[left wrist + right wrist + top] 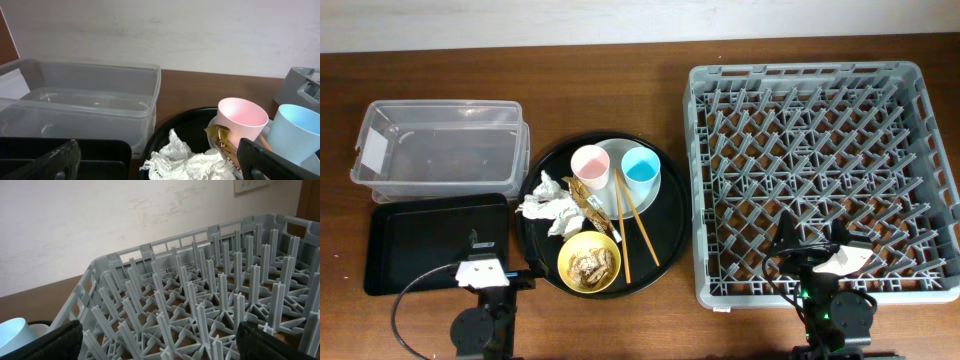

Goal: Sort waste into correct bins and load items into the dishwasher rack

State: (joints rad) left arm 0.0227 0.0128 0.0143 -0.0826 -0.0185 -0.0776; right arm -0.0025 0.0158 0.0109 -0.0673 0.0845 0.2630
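Standing wide apart with nothing between them, the fingers (60, 160) of the left gripper (157, 150) frame the crumpled napkins (185, 160) just ahead on the round black tray (180, 125). The flat black tray (100, 150) lies by the left finger, with the clear tub (80, 95) beyond it. Off to the right finger's side sits the yellow bowl (563, 262) of food scraps (592, 265), and the chopsticks (635, 225) run away from it. Farther ahead, a brownish scrap (220, 137) lies before the pink cup (241, 117) and the blue cup (295, 130), both on the pale plate (620, 150). The right gripper (160, 327) is equally splayed and empty above the near edge of the grey dishwasher rack (200, 295), whose pegs fill everything ahead.
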